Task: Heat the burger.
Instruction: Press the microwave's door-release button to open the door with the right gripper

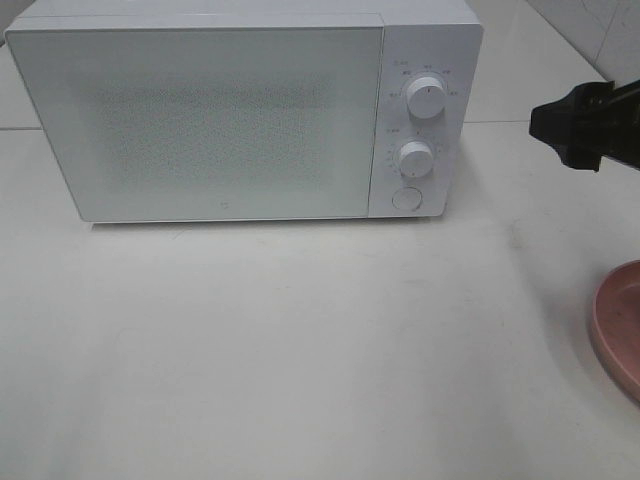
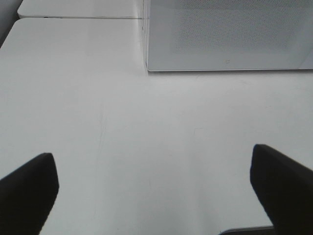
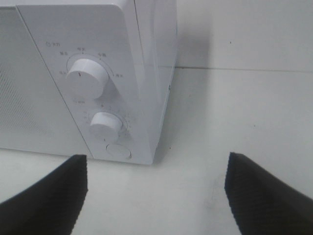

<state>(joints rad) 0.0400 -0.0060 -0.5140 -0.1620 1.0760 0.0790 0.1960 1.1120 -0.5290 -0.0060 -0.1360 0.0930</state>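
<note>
Microwave (image 1: 200,110) stands shut; left fingers (image 2: 24,196) and right fingers (image 3: 44,196) spread wide

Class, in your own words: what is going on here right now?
Nothing is being handled. The white microwave sits on the table with its door shut. The left gripper and right gripper are open and empty. A pink plate shows at the high view's right edge; the burger is not in view.

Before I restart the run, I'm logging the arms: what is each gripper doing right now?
Left gripper: open, holding nothing.
Right gripper: open, holding nothing.
</note>
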